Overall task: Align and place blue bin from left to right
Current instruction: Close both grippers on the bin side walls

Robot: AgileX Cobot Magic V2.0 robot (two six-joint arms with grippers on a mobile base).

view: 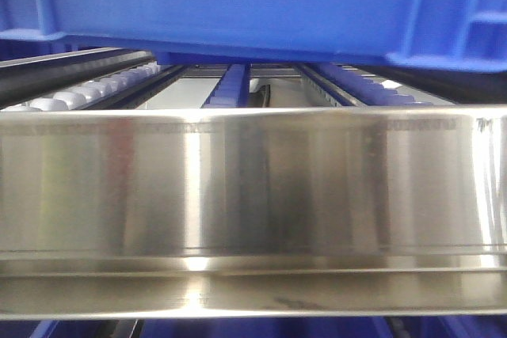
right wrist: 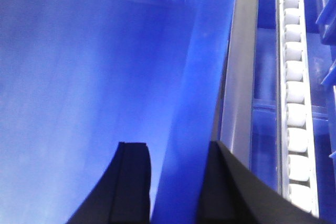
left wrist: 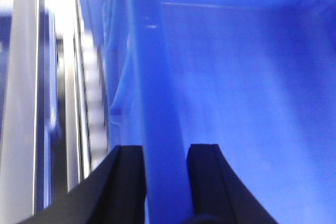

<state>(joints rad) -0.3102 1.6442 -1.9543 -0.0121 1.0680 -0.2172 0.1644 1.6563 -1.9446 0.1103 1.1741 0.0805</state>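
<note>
The blue bin [view: 238,5] fills the top of the front view, held above the roller rack. In the left wrist view my left gripper [left wrist: 165,153] is shut on the bin's left wall [left wrist: 157,103], one black finger outside and one inside. In the right wrist view my right gripper [right wrist: 178,150] is shut on the bin's right wall [right wrist: 199,77] the same way. The bin's inside [right wrist: 79,66] looks bare. Neither gripper shows in the front view.
A shiny steel rail [view: 253,187] crosses the front view below the bin. Behind it run roller tracks with white rollers [view: 87,93] and blue guide strips [view: 230,89]. A white roller lane [right wrist: 294,103] and a steel rail [right wrist: 239,77] lie right of the bin.
</note>
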